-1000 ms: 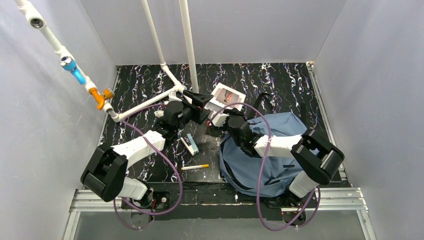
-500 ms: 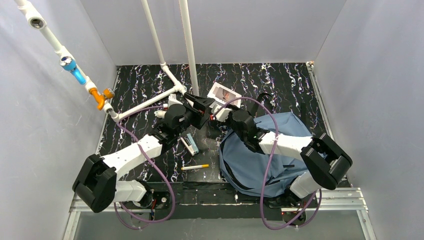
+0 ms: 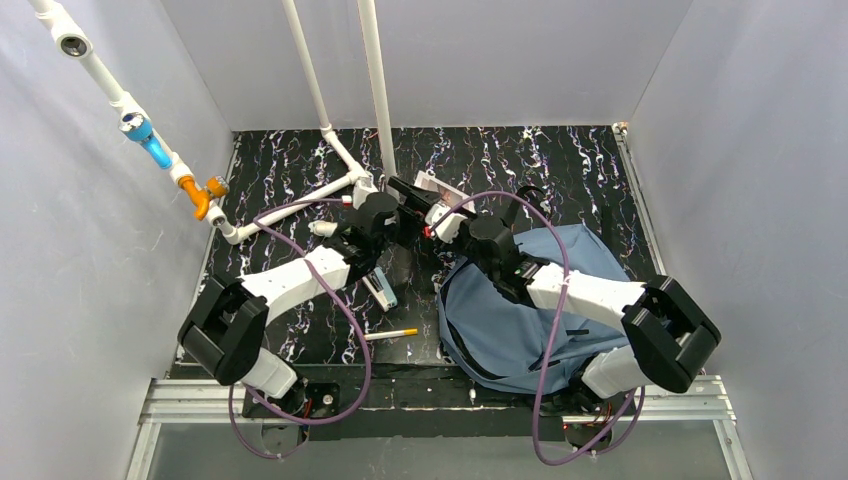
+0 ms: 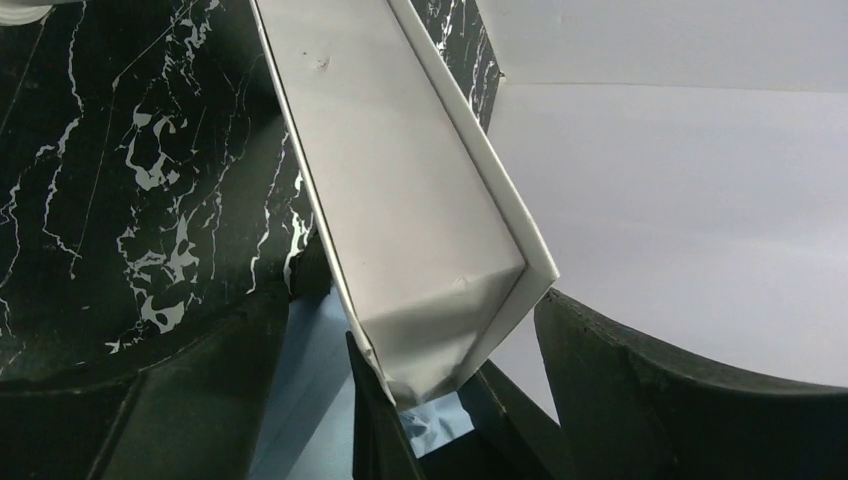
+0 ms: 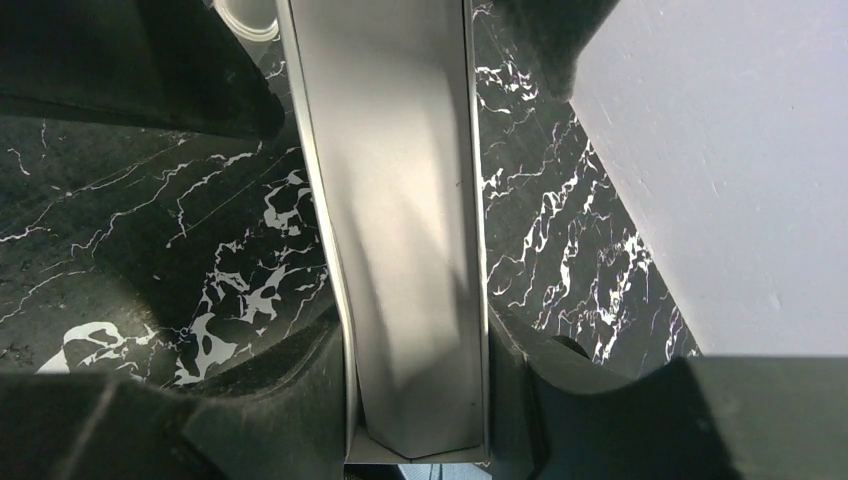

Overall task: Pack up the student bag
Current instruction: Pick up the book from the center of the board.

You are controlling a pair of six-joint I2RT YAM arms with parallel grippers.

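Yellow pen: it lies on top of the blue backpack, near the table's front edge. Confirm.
Not right. The yellow pen lies on the black marbled table, beside the student bag, not on it, near the table's front edge. The top external view shows it.

The white book (image 3: 438, 186) is mostly covered by the left hand (image 3: 404, 197) and right hand (image 3: 441, 213); its cover cannot be read.

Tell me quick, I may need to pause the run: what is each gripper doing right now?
Left gripper: open, one finger on each side of the white book, not clamping it.
Right gripper: closed on the white book.
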